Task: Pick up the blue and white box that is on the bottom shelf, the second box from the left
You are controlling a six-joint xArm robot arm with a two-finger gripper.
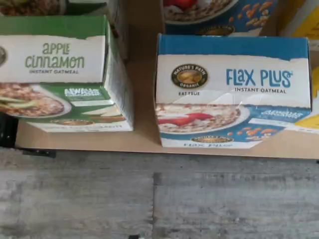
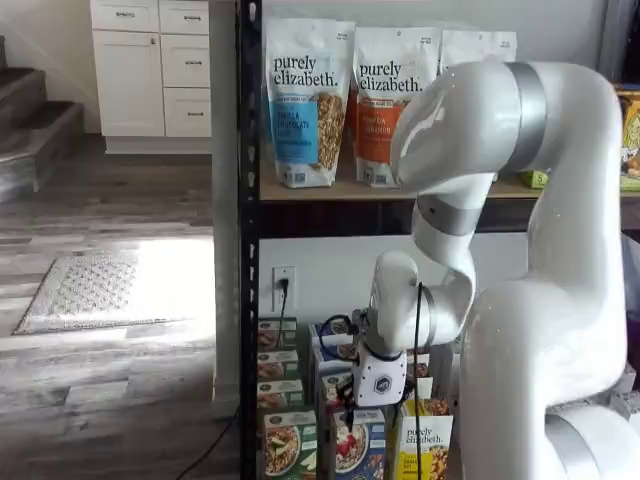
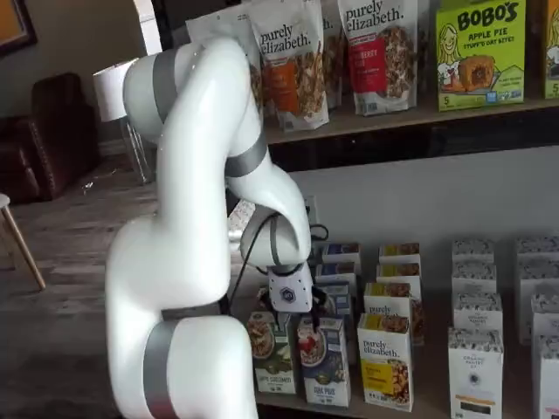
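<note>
Glossy white rounded arm (image 3: 196, 175) with grey joint bands and a thin black cable (image 2: 418, 350)

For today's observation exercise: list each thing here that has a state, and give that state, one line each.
blue and white box: upright at the front of the bottom shelf, not gripped.
green-and-white box: upright beside it, apart.
gripper: just above the blue and white box; fingers too unclear to judge.
granola pouches: upright on the upper tier.

The wrist view shows one green-and-white Apple Cinnamon box (image 1: 60, 74) and one blue and white box (image 1: 233, 89) at the front edge, with parts of two more boxes behind them; in a shelf view, three purely elizabeth pouches (image 2: 305, 100) stand on the tan tier (image 2: 300, 190); one white arm (image 2: 520, 250) shows.
</note>
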